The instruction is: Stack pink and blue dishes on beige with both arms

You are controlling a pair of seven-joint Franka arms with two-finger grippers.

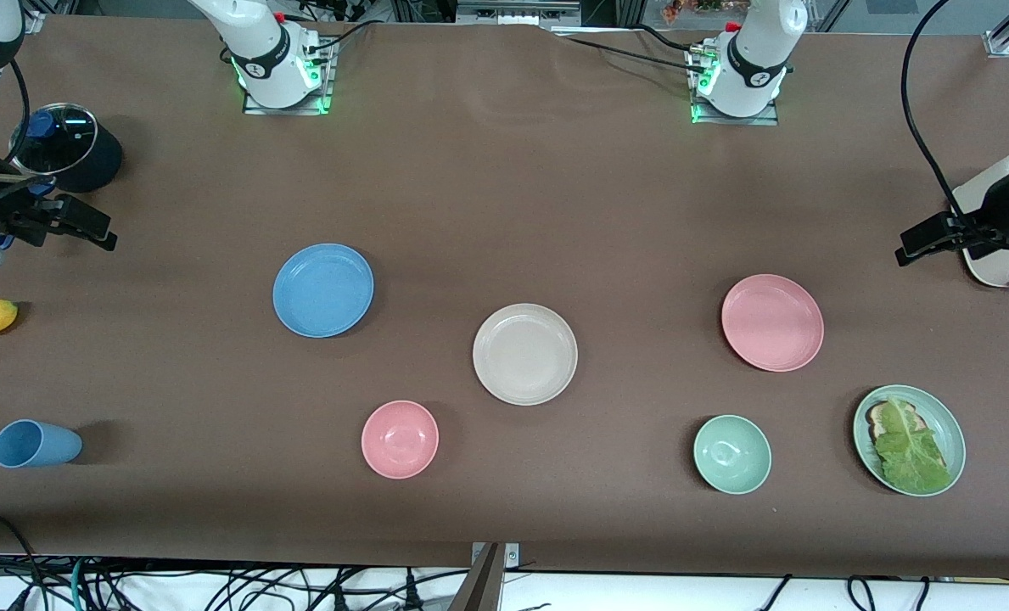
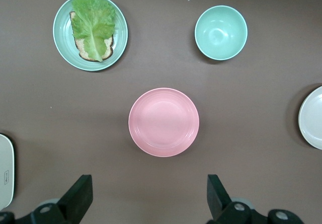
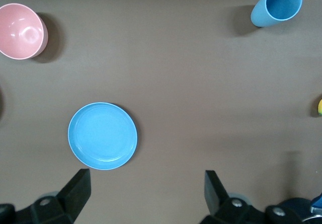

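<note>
Left end effector [image 2: 147, 196] and right end effector [image 3: 144, 194] gape wide, empty; green plate [image 1: 947, 422] holds lettuce-topped toast [image 1: 907, 444]

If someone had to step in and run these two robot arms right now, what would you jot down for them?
Left gripper: open, empty, up over the table's left-arm end, by the pink plate.
Right gripper: open, empty, up over the right-arm end, by the blue plate.
Beige plate: mid-table between the other two plates, nearer the front camera than both, nothing on it.
Done: nothing yet; all three plates lie apart, flat on the table.
Left: lift the pink and blue plates and stack both on the beige one. Leave the pink bowl and blue cup alone.
</note>
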